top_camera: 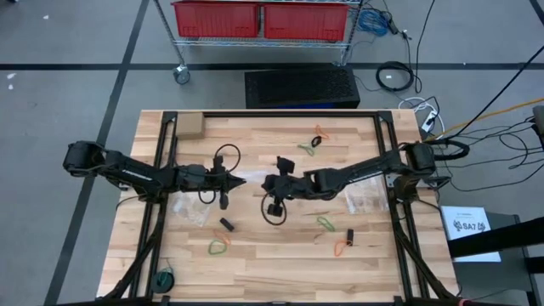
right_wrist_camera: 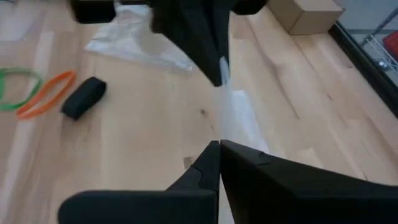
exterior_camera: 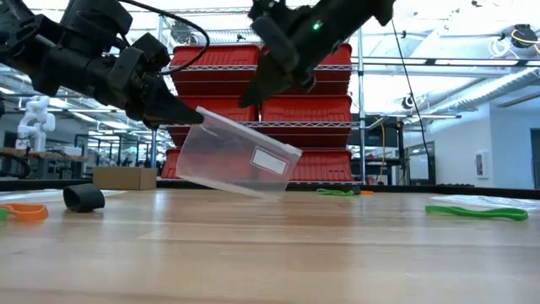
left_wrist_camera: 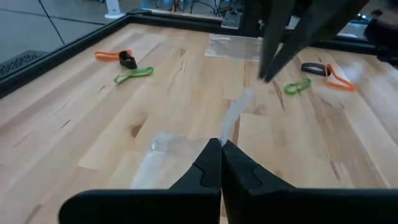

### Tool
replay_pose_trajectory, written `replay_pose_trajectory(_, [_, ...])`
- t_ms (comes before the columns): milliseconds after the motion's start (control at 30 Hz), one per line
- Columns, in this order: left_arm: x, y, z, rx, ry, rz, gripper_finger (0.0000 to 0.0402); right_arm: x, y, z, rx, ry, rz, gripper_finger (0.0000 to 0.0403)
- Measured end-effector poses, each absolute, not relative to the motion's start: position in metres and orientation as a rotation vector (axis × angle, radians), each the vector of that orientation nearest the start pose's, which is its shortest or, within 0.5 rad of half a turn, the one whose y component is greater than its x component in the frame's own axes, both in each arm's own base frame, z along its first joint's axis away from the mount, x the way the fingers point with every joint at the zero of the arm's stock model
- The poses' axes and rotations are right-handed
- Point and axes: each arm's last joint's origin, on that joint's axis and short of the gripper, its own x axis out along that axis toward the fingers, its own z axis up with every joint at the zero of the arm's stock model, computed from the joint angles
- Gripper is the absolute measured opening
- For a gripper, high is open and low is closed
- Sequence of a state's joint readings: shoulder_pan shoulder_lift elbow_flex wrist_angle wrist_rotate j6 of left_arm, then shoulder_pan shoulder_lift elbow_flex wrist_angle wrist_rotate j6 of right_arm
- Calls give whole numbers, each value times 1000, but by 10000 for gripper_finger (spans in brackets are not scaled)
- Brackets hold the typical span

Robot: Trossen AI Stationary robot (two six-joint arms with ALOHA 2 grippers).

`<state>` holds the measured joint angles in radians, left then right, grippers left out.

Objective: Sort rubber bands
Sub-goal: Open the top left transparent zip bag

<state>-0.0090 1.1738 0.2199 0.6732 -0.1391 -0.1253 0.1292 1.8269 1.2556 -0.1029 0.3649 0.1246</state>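
Observation:
My left gripper (exterior_camera: 192,115) is shut on a clear zip bag (exterior_camera: 236,156) with a white label, held over the table's middle. My right gripper (exterior_camera: 253,100), also shut, hangs just above the bag's top edge. Its tips show close to the bag's far end in the left wrist view (left_wrist_camera: 266,76). Rubber bands lie loose on the wood. Green (top_camera: 308,148) and orange (top_camera: 320,136) ones are at the far side. Green (top_camera: 325,223), orange (top_camera: 340,248) and black (top_camera: 348,236) ones are near right. A black one (top_camera: 226,225) and a green-orange pair (top_camera: 219,246) are near left. My left gripper pinches the bag's upper corner (exterior_camera: 204,116) between its two fingers, coming from the table's left and slanting slightly down. The bag hangs below and beyond the fingertips, tilted down toward the right. Whether its low corner (exterior_camera: 278,192) touches the table cannot be told. My right gripper: I cannot tell whether its shut tips touch the bag.
Two more clear bags lie flat on the table, one left of centre (top_camera: 191,209) and one on the right (top_camera: 365,201). A cardboard box (top_camera: 189,127) sits at the far left corner. A dark green object (top_camera: 165,279) lies at the near left edge. Red bins (top_camera: 259,19) stand beyond the table.

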Motion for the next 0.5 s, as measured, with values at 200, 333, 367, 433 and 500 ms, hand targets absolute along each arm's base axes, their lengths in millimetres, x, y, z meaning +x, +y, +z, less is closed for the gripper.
replay_pose_trajectory(200, [201, 2, 155, -94, 271, 145, 0, 399, 32, 216, -13, 645, -298, 0])
replay_pose_trajectory(333, [201, 2, 155, -78, 272, 139, 0, 399, 29, 215, 3, 653, -309, 0])
replay_pose_trajectory(367, [201, 3, 155, -79, 272, 140, 0, 399, 28, 214, 8, 663, -311, 0])
replay_pose_trajectory(433, [201, 4, 155, -79, 271, 144, 0, 399, 29, 210, 8, 680, -313, 0])
replay_pose_trajectory(500, [201, 4, 155, -81, 271, 148, 0, 400, 29, 207, 10, 688, -305, 0])
